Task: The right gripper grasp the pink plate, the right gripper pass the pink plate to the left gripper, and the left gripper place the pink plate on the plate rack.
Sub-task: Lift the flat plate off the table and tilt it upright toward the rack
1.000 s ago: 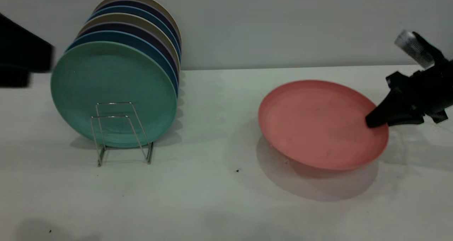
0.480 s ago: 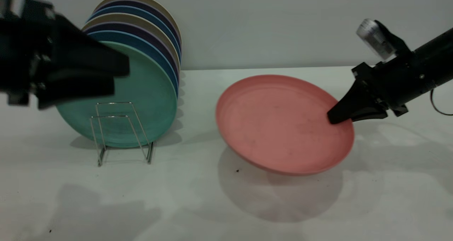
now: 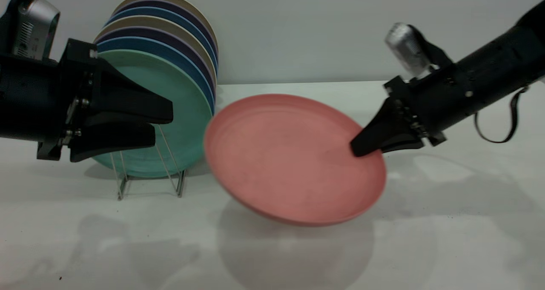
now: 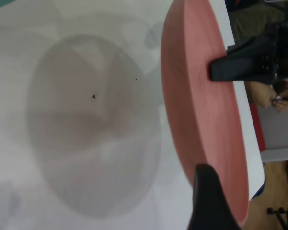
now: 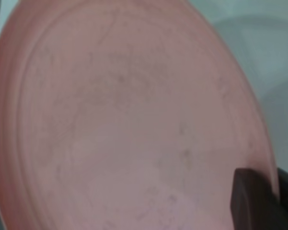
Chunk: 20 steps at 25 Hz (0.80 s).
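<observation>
The pink plate hangs tilted above the table, clear of it, with its shadow below. My right gripper is shut on the plate's right rim. In the right wrist view the plate fills the frame, with the rim pinched between the fingers. My left gripper is open and empty, in front of the plate rack, a short way from the plate's left rim. The left wrist view shows the plate edge-on, one of my left fingers beside its rim, and the right gripper at the far rim.
A teal-green plate stands in the rack's front, with several blue, purple and tan plates upright behind it. Two front wire loops of the rack are free. The white table stretches in front and to the right.
My right gripper has carried the pink plate leftward and a little higher. My left gripper has come in from the left edge and now faces the plate's left rim.
</observation>
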### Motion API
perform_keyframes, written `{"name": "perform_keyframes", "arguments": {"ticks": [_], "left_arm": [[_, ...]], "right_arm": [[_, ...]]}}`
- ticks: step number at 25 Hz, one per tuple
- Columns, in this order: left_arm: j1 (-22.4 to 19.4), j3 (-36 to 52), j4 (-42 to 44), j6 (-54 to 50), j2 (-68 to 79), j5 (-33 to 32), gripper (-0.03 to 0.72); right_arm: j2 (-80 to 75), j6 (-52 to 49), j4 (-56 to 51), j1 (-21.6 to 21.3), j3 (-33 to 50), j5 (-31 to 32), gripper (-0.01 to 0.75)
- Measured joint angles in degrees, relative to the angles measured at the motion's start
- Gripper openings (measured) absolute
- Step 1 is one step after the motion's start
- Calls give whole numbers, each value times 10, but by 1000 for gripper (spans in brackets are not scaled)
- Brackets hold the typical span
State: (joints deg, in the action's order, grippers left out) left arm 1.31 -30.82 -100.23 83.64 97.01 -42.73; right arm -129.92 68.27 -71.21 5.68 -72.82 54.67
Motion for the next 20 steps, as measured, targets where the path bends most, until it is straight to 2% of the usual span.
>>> {"name": "perform_keyframes", "arguments": {"ticks": [4,10,20], "left_arm": [[0,0,6,-28,0,0,468],[0,0,46,-63,0,0,468],[0,0,61,-71,0,3,468]], "right_arm": [[0,0,-5,23,0,6,15],[0,-1,-8,27,0,28,15],[0,-13,-12,67,0,34,15]]}}
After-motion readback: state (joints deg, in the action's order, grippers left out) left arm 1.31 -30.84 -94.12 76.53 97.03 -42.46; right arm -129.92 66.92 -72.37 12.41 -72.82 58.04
